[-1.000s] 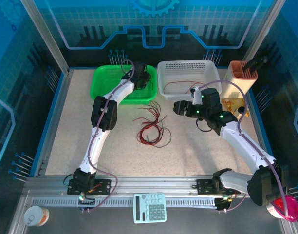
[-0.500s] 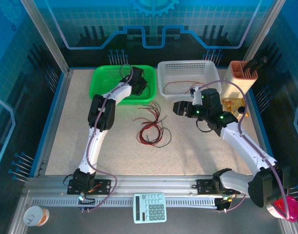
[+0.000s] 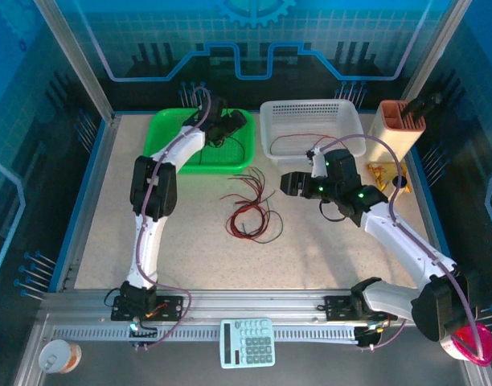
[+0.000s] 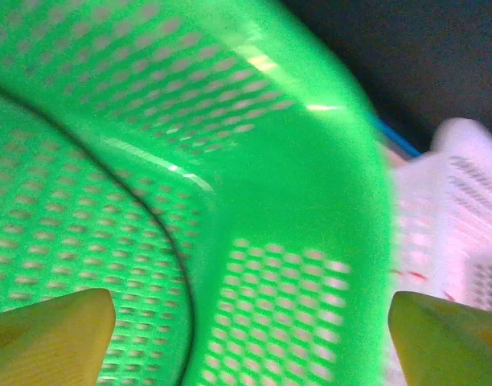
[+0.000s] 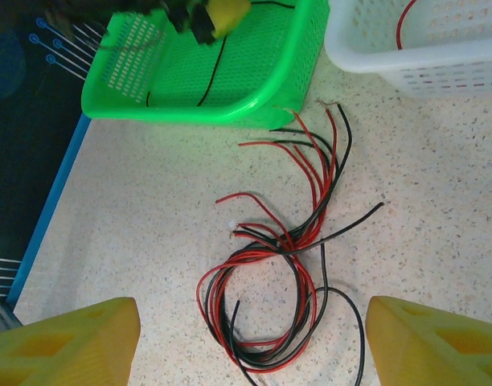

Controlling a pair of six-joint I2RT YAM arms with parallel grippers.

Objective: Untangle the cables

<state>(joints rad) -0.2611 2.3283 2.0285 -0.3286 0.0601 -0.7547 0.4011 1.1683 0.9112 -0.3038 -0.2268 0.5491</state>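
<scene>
Cables (image 3: 250,211): red and black, loosely coiled in one tangle at mid-table (image 3: 190,251), loose ends fanned toward the baskets. Green basket (image 3: 170,149), far left: one black cable (image 5: 211,75) lies on its floor. White basket (image 3: 310,121), just right of the green one: one red cable (image 5: 399,30) inside. Left arm reaches far out over the green basket; left gripper (image 3: 232,122) hangs above its right part, fingers wide apart, nothing between them. Right arm bent inward; right gripper (image 3: 288,183) sits just right of the tangle, near the white basket, jaws spread, empty.
</scene>
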